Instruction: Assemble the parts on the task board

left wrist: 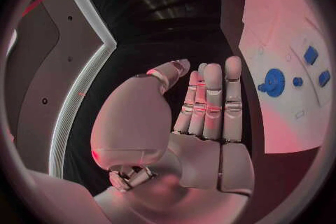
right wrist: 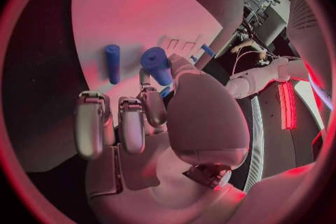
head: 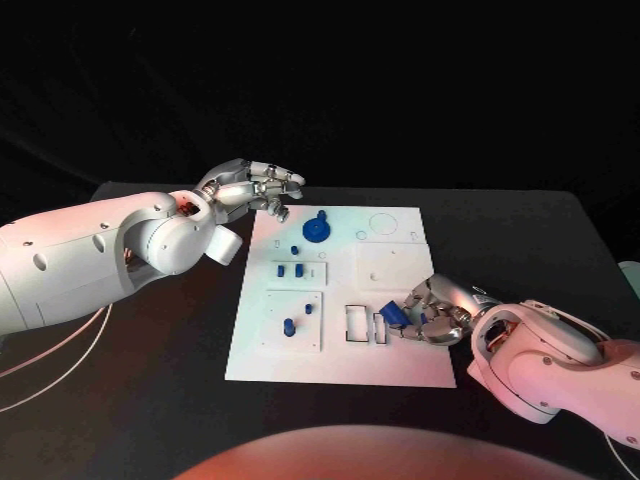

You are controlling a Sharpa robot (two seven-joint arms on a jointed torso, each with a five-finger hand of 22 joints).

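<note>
The white task board [head: 392,265] lies in the middle of the black table. My right hand [head: 436,315] is at the board's near right side and pinches a short blue cylinder [head: 392,316] beside the rectangular slots [head: 363,324]. In the right wrist view the blue cylinder [right wrist: 157,65] sits between thumb and finger, and a blue peg [right wrist: 112,63] is on the board beyond it. My left hand [head: 255,185] hovers off the board's far left corner, fingers straight [left wrist: 212,101], holding nothing. A round blue part [head: 317,229] stands near that corner.
Small blue parts [head: 289,270] sit in the board's left middle, and two more [head: 290,325] in a square recess at the near left. Bare black table [head: 522,240] surrounds the board. The left wrist view shows the round blue part [left wrist: 274,79].
</note>
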